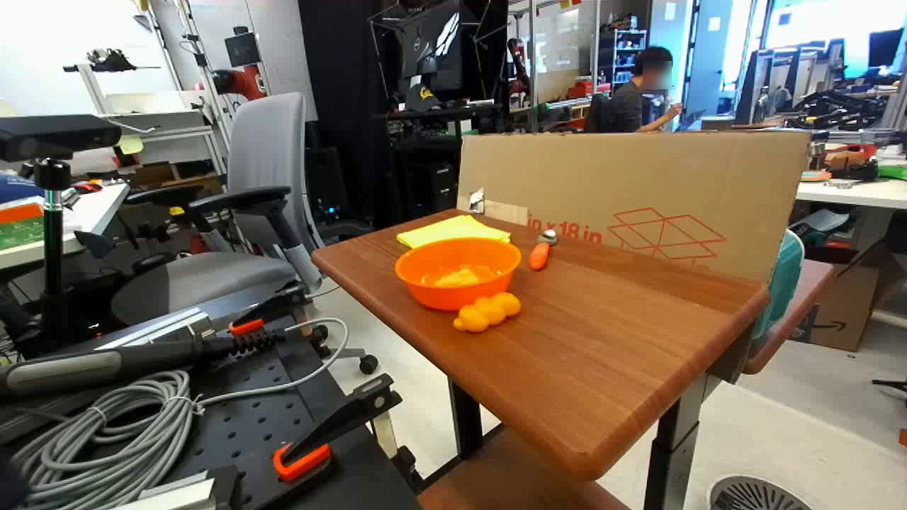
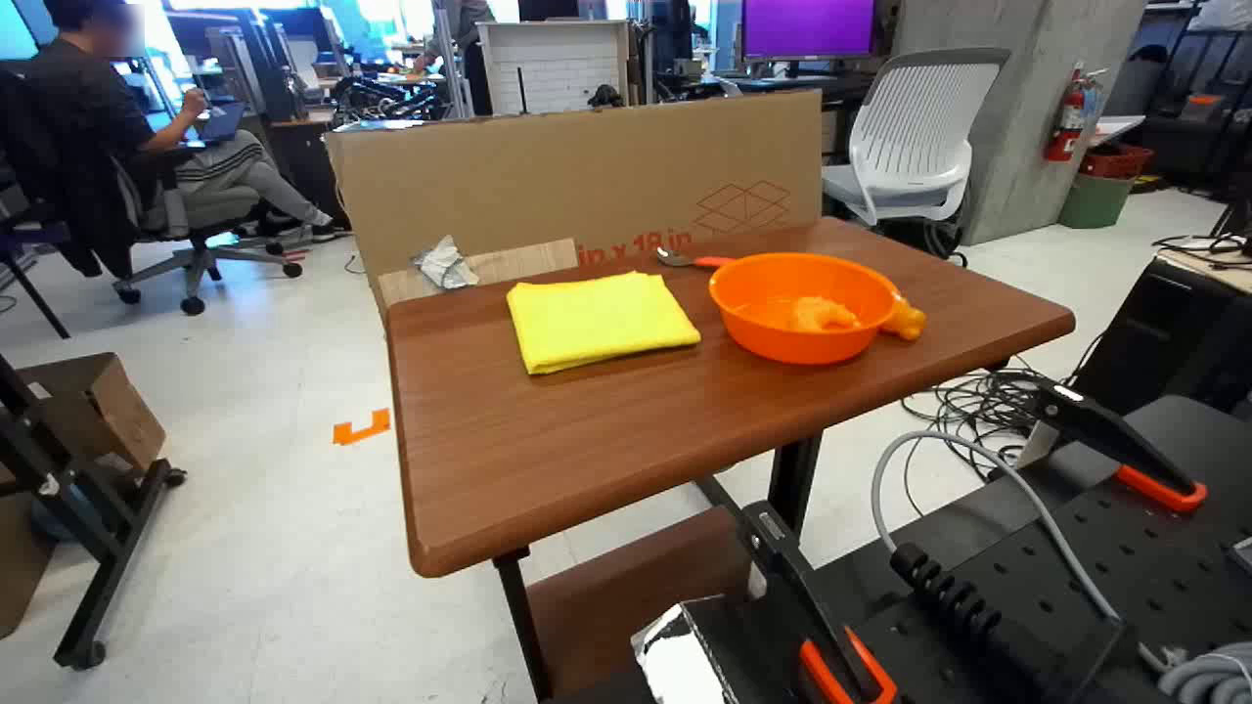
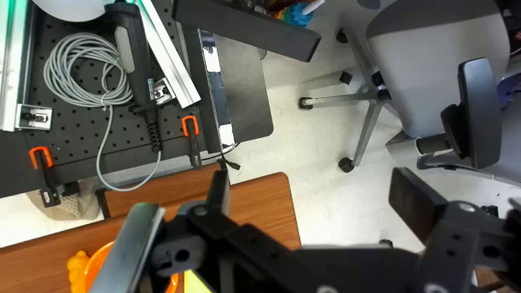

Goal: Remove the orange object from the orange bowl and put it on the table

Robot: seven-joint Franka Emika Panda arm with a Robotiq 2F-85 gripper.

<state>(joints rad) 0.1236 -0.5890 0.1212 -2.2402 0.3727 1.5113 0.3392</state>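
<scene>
The orange object, a small lumpy, curved piece, lies inside the orange bowl; it shows in both exterior views (image 1: 459,276) (image 2: 824,314). The shallow round orange bowl (image 1: 453,301) (image 2: 797,342) stands upright on the reddish-brown wood-grain table (image 1: 602,354) (image 2: 587,440). My gripper (image 3: 311,185) shows only in the wrist view. It is open, with nothing between its fingers, and the floor and a table corner (image 3: 260,207) show behind them. The bowl (image 3: 97,262) is at the lower left there, partly covered by the gripper; the orange object is hidden in that view.
A chunkier orange lump (image 1: 487,313) (image 2: 905,320) lies against the bowl on the table. A folded yellow cloth (image 1: 457,229) (image 2: 602,318) and an orange-handled utensil (image 1: 541,255) lie nearby. A cardboard sheet (image 1: 638,191) stands along one table edge. A black pegboard bench (image 3: 101,138) adjoins.
</scene>
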